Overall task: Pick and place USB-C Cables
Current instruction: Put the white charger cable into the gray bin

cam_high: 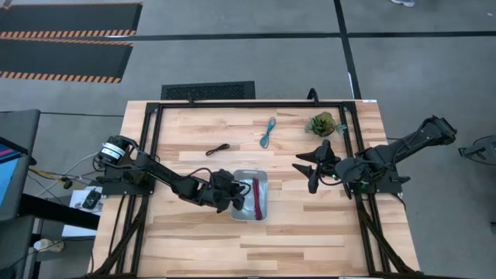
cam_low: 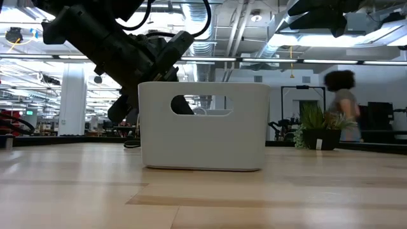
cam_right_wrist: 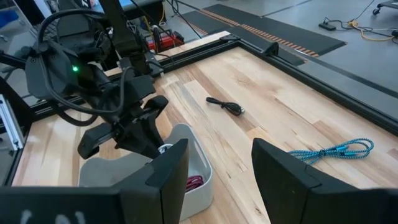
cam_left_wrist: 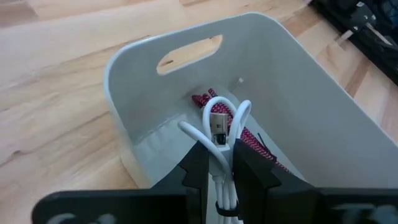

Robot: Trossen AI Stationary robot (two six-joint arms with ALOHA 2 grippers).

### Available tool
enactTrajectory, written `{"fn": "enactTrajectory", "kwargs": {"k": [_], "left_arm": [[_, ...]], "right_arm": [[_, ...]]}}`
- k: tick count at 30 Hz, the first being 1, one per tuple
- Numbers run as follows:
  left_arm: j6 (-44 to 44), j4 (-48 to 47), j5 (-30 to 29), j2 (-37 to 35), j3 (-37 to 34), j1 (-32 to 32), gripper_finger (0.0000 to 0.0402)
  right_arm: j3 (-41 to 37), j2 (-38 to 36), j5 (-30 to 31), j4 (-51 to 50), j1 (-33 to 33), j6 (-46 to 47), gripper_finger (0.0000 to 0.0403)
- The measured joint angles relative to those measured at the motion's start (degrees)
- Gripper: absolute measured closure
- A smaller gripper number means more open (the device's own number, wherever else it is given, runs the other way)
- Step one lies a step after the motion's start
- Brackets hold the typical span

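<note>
Left tool [cam_left_wrist: 219, 163], frame centre, grips the white cable [cam_left_wrist: 219, 134] over the tray [cam_left_wrist: 143, 68]; right tool [cam_right_wrist: 219, 163] hangs released.

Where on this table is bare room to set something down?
Free: the front strip below the tray; the back-left corner beyond the black cable. Crowded: the tray, where the left gripper holds the white cable over the maroon cable.

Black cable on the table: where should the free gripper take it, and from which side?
Grip the black cable at its middle, coming straight down from above. It lies flat on bare wood as a thin, loosely folded strand, well apart from the tray and teal cable, so fingers across its narrow width should likely catch both strands.
</note>
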Motion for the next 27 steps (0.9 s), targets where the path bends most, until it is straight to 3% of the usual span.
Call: {"fn": "enactTrajectory", "kwargs": {"k": [8,14,22,27], "left_arm": [[-3.4,-0.2,2.4,-0.1,0.1,1.8,0.0367],[-6.0,-0.7,8.2,-0.4,0.4,3.3,0.0369],[3.4,-22.2,8.1,0.0,11.7,2.9,0.0369],[8.6,-27.2,6.6,0.0,16.4,3.2,0.0369]], "right_arm": [[0.0,0.0,0.0,0.0,0.0,0.0,0.0205],[0.0,0.0,0.0,0.0,0.0,0.0,0.0205],[0.0,0.0,0.0,0.0,-0.1,-0.5,0.0205],[0.0,0.0,0.0,-0.1,-0.1,-0.5,0.0205]]}}
